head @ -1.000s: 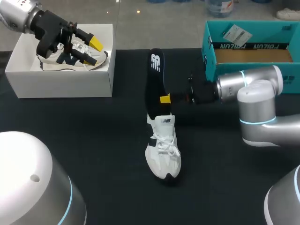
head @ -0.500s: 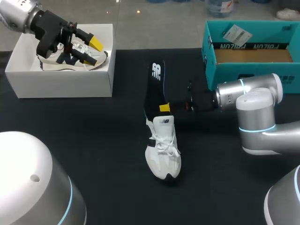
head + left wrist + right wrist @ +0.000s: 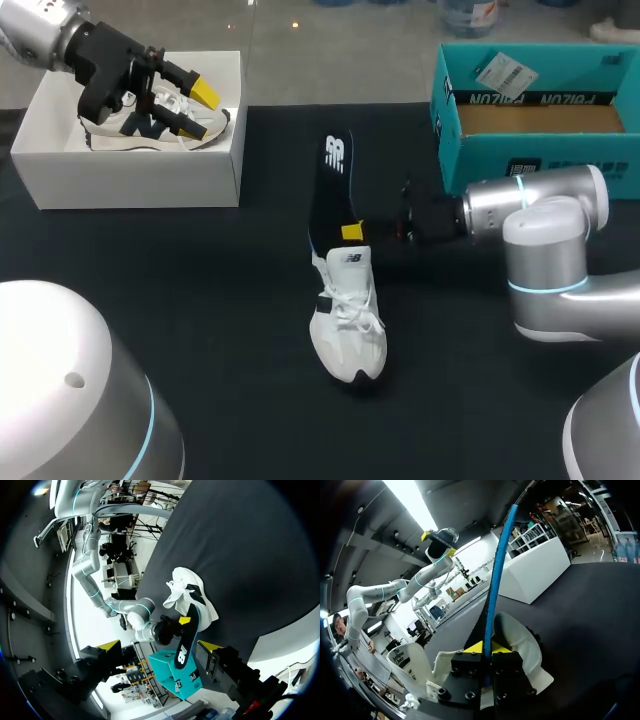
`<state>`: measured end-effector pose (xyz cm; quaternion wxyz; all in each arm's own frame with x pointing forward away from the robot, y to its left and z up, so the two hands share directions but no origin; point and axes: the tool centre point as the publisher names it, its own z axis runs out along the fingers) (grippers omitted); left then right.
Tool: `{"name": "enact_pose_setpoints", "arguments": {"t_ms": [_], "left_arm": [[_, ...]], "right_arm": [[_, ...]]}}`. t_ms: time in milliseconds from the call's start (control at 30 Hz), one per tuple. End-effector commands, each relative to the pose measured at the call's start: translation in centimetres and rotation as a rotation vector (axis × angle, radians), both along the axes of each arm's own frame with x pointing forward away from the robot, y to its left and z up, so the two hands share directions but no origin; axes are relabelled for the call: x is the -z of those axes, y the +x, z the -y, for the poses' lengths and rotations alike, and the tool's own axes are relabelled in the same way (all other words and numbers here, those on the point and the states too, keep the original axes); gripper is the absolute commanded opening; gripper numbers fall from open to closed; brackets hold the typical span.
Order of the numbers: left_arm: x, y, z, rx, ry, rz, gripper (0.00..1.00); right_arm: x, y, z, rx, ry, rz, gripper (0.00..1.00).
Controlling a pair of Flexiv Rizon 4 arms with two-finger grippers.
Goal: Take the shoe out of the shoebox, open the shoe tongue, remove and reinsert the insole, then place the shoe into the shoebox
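Note:
A white sneaker (image 3: 348,325) lies on the black table (image 3: 200,300), toe toward me. Its black insole (image 3: 328,190) stands out of the heel opening, slanting away. My right gripper (image 3: 352,232) is shut on the insole's lower part, just above the collar. In the right wrist view the insole (image 3: 497,565) rises edge-on from between the yellow tips (image 3: 485,648), with the sneaker (image 3: 520,642) underneath. My left gripper (image 3: 190,105) hangs open over the white shoebox (image 3: 130,180), where a second shoe (image 3: 150,128) lies. The left wrist view shows the sneaker (image 3: 187,592) and insole (image 3: 184,647) far ahead.
A teal shoebox (image 3: 530,110) with a brown inside stands at the back right, close behind my right arm (image 3: 540,215). The white shoebox takes the back left corner. My left arm (image 3: 427,572) shows far off in the right wrist view.
My right gripper has come down toward the sneaker with the insole, whose lower end has slid deeper into the heel opening. The left arm has not moved.

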<state>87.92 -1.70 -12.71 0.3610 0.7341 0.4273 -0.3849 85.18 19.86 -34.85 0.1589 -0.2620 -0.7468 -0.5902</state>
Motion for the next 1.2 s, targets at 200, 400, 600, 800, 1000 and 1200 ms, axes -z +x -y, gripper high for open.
{"name": "enact_pose_setpoints", "arguments": {"t_ms": [200,400,600,800,1000,1200], "left_arm": [[0.0,0.0,0.0,0.000,0.002,0.002,1.00],[0.0,0.0,0.0,0.000,0.002,0.002,1.00],[0.0,0.0,0.0,0.000,0.002,0.002,1.00],[0.0,0.0,0.0,0.000,0.002,0.002,1.00],[0.0,0.0,0.0,0.000,0.002,0.002,1.00],[0.0,0.0,0.0,0.000,0.002,0.002,1.00]], "right_arm": [[-1.7,0.6,0.3,-0.025,-0.016,0.059,0.00],[-2.1,0.7,0.5,-0.032,-0.031,0.084,0.00],[-2.2,1.2,1.1,-0.031,-0.038,0.122,0.00],[-2.2,1.6,0.6,-0.075,-0.073,0.131,0.00],[-1.4,0.4,0.5,-0.084,-0.090,0.089,0.00],[0.3,-1.3,0.4,-0.063,-0.080,0.031,0.00]]}}
